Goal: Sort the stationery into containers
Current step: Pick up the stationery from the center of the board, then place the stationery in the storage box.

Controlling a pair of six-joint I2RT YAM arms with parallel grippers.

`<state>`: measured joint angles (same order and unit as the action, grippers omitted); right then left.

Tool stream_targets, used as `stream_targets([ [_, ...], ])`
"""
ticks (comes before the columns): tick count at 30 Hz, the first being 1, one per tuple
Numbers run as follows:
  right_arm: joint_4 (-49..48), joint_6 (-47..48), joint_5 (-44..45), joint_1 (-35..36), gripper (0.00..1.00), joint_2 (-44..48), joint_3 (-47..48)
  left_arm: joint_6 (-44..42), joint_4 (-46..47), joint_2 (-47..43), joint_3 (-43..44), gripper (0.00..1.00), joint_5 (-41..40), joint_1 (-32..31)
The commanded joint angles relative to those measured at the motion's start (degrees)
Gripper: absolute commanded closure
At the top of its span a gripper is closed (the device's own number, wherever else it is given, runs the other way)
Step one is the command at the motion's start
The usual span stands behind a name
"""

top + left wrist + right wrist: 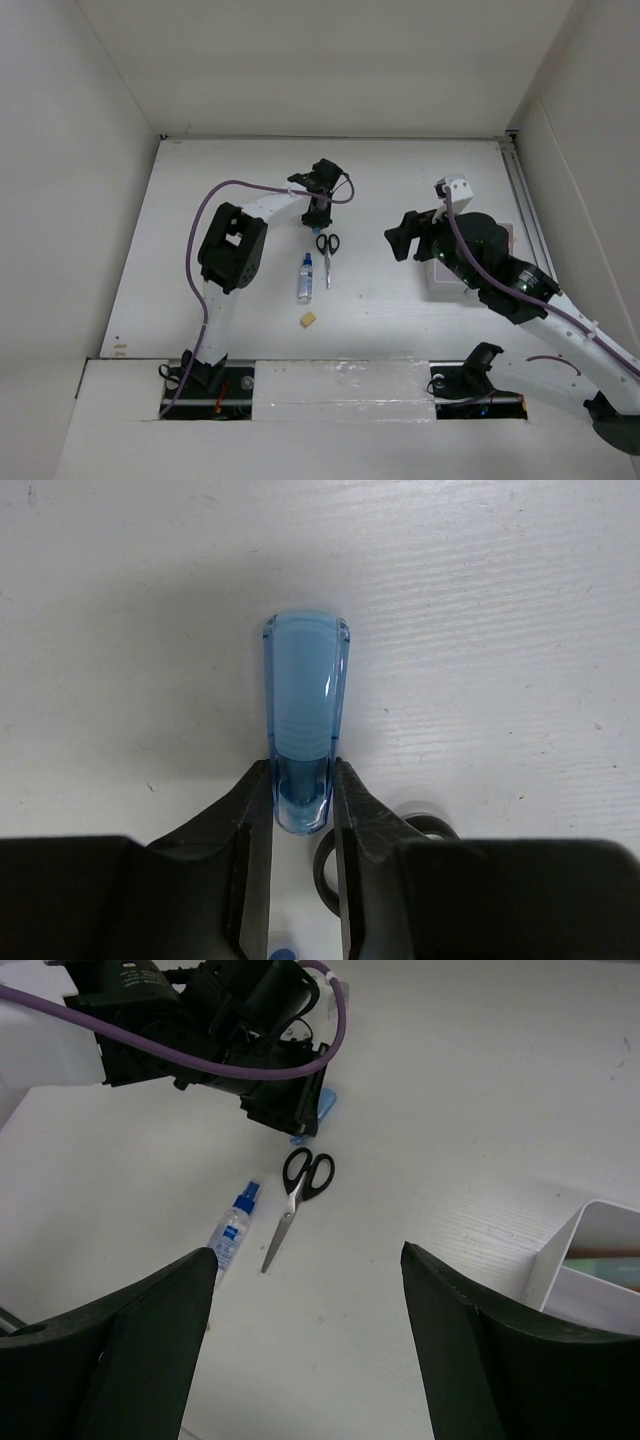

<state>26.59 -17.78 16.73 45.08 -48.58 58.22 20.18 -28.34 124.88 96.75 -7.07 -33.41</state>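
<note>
Using left tool (301, 772), pinching the near end of a translucent blue piece (305, 695) lying flat on the table (500, 630). Likely needing a straight upward lift, squeezing evenly. Avoiding scissors (327, 248) just beside, glue bottle (305, 278) and eraser (309, 320) nearer. Holding right tool (305, 1300) spread, empty, near the white bin (585, 1260).

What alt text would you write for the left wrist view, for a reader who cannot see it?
The left gripper pinches the near end of a translucent blue object between its two black fingers, with the object lying on the white table. Part of a black scissors handle shows beside the fingers.
</note>
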Motion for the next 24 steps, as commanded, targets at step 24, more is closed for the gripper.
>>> stream_targets([
  [24, -26.41, -11.12, -25.78, -15.11, 0.28, -6.96, -3.28, 0.65, 10.84, -38.38, -17.82, 1.0, 3.99, -9.56],
])
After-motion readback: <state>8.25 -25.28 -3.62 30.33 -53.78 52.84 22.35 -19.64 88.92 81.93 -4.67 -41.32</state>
